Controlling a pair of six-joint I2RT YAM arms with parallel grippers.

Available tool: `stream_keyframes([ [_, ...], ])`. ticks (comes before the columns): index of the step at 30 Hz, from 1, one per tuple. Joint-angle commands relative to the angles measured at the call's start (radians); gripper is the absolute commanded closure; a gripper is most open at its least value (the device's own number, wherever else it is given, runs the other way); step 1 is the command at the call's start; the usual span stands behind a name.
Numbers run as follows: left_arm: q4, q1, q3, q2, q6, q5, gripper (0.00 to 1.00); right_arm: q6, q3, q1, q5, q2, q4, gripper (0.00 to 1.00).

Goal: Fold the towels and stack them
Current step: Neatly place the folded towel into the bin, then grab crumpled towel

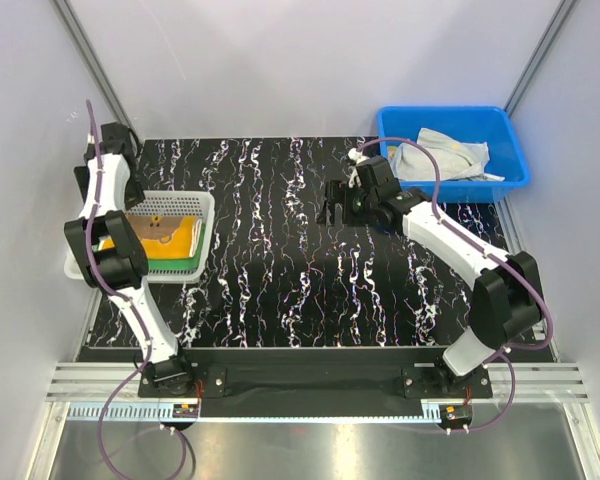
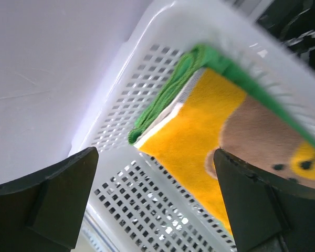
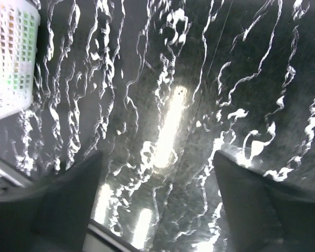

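Folded orange-yellow towel with a brown bear (image 2: 199, 131), lying flat on top of a folded plain green towel (image 2: 168, 94). Both inside the white perforated plastic basket (image 2: 147, 178), at the left edge of the black, white-veined worktop (image 1: 280, 270). More pale crumpled towels (image 1: 445, 155), not yet folded, in the blue plastic bin (image 1: 450, 112) at the far right corner.

Left tool (image 2: 155, 157) above the basket, jaws spread wide, gripping nothing, apart from the bear towel. Right tool (image 1: 335, 205) over the middle of the worktop, jaws also apart and empty.

Judged as the end of a stacking step: two towels placed, others waiting. Next, probably, to bring the right tool to the bin, pinch one cloth only and carry it to the worktop for folding.
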Motion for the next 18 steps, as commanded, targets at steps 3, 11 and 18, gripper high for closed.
stream_keyframes([
  [3,0.006,-0.141,-0.002,-0.163,-0.055,0.12,0.01,0.041,0.159,-0.003,0.095,0.011,-0.045,0.0],
  [11,0.24,-0.473,-0.315,-0.609,-0.135,0.562,0.01,-0.077,0.505,-0.156,0.465,0.148,-0.233,0.0],
  [18,0.433,-0.791,-0.567,-0.847,-0.155,0.505,0.01,-0.161,0.769,-0.409,0.468,0.396,-0.258,0.03],
])
